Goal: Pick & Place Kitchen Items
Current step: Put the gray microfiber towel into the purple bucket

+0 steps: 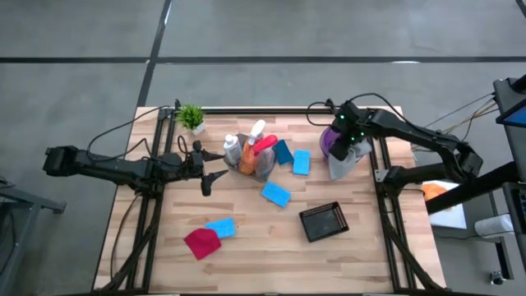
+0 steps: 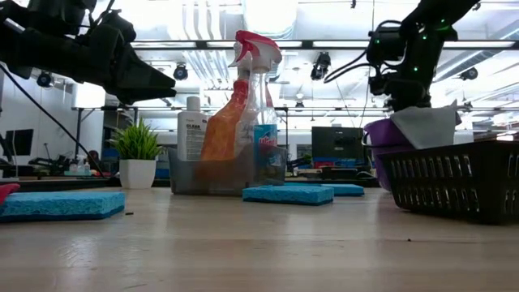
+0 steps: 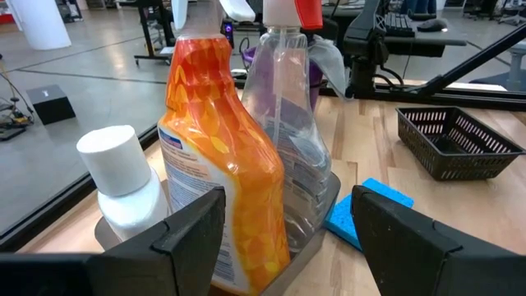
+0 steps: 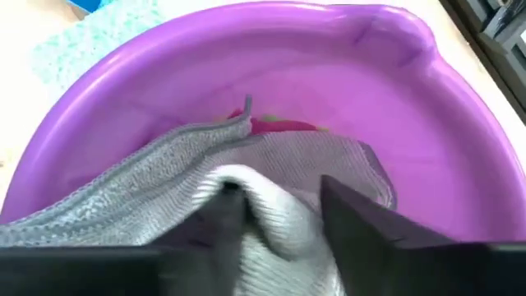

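Grey cloth (image 4: 246, 197) hangs half in the purple bowl (image 4: 271, 74), upper right of the high view, with a long tail draped over the rim toward the table edge. Right gripper (image 1: 349, 136) sits over the bowl; its fingers (image 4: 370, 226) stand apart with cloth folds between them, and I cannot tell if they grip it or have let go. To do this drop well: open fully, lift straight up so no fold snags, and check the tail doesn't drag the cloth out. Something red-green lies under it in the bowl. Left gripper (image 1: 212, 174), jaws wide and empty, waits just beside the bottle tray (image 1: 246, 164), centre frame. Room is tight there. Sponges (image 1: 276, 194) lie mid-table with open wood around them; black basket (image 1: 323, 221) sits lower right.
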